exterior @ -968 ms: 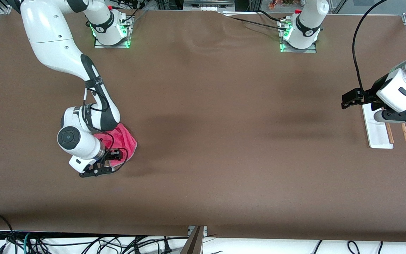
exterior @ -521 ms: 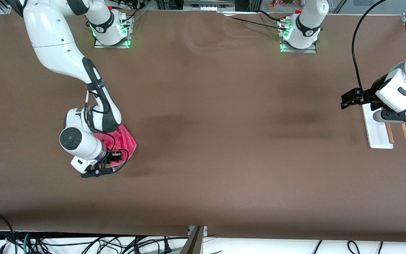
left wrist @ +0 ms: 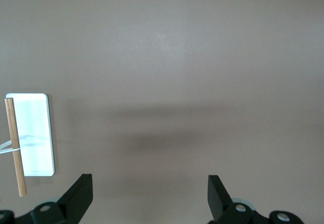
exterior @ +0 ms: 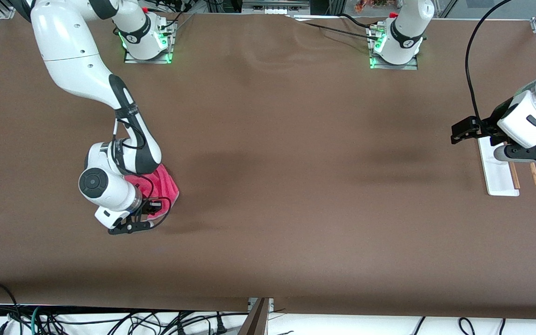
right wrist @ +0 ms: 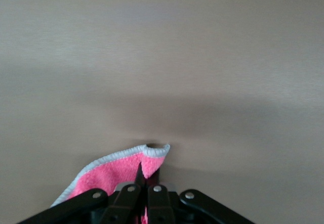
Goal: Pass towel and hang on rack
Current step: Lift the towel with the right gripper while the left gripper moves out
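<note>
1. At the right arm's end of the table: right gripper (right wrist: pixel 144 183) pointed down, fingers pressed together on a corner of the towel (exterior: pixel 158 186), pink-red with a pale stitched edge; cloth bunched on the brown table (exterior: pixel 296 186) under the wrist.
2. From that grip outward: forearm bent back and up toward its base at the top of the front view; wrist housing covering part of the towel, so the cloth's full outline not visible.
3. At the left arm's end: left gripper (left wrist: pixel 149 198) spread wide, holding nothing, hovering over the table just beside the rack (exterior: pixel 498 174); arm waiting.
4. Rack: white base and two brown sticks showing; upper part hidden by the left arm's hand in the front view, crossbar hard to make out, one stick cut off in the left wrist view.
</note>
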